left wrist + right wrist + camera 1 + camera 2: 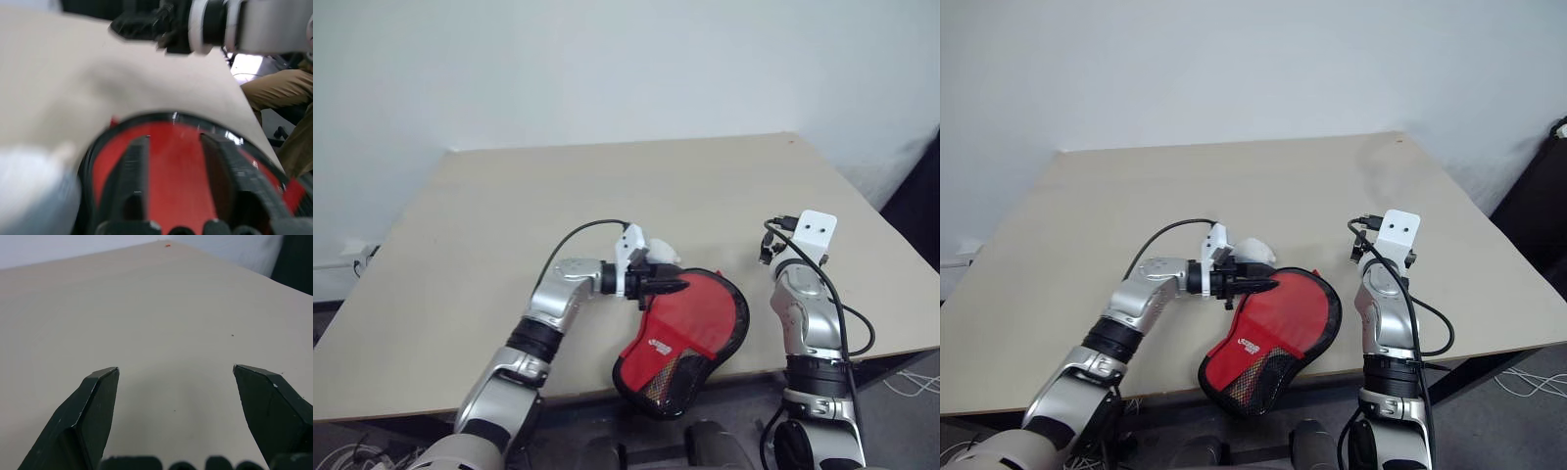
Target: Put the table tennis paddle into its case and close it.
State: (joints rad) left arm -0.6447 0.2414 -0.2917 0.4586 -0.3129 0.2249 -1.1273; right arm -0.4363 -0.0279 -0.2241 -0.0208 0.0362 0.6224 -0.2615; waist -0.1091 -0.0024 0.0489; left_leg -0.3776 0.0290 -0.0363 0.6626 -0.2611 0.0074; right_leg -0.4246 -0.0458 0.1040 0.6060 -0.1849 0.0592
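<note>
The case [690, 333] lies at the table's front edge: red panel, black zipper rim, mesh window at its near end, which hangs slightly over the edge. I cannot make out the table tennis paddle apart from the case. My left gripper [677, 286] points right, level, over the case's far left rim. In the left wrist view its two fingers [134, 171] stand a narrow gap apart above the red panel [171, 176], with nothing between them. My right gripper [176, 369] is open above bare table, to the right of the case.
A small grey-white lump [662, 252] sits on the beige table [607, 186] just behind my left gripper. The white camera mount [816, 232] tops my right wrist. A person's tan-trousered leg [288, 93] shows beyond the table's right side. A wall stands behind.
</note>
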